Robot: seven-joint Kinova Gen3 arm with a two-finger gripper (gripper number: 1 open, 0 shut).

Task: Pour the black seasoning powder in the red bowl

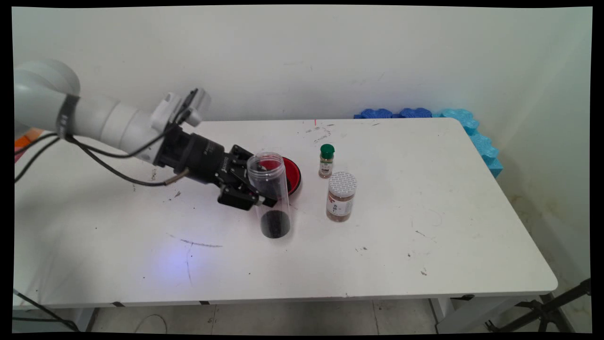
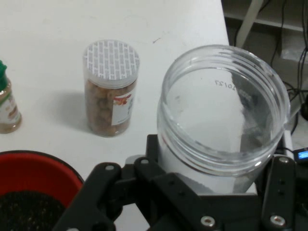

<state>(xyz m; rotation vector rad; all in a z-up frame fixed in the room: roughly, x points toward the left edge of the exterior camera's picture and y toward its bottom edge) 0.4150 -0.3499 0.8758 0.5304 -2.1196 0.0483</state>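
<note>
The jaws of the gripper (image 1: 257, 191) are clenched round an open clear jar (image 1: 270, 193), beside the red bowl (image 1: 291, 174) on the counter (image 1: 424, 236).

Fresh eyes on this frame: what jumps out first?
The black claw clamped around a clear open jar with dark grains at its bottom, mid-table. Behind it sits a red bowl; to its right stand a white-lidded jar and a green-capped bottle.

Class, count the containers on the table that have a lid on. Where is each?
2. The small green-capped bottle stands right of the red bowl; the white-lidded jar stands just in front of it. The clear jar in the gripper is lidless.
</note>
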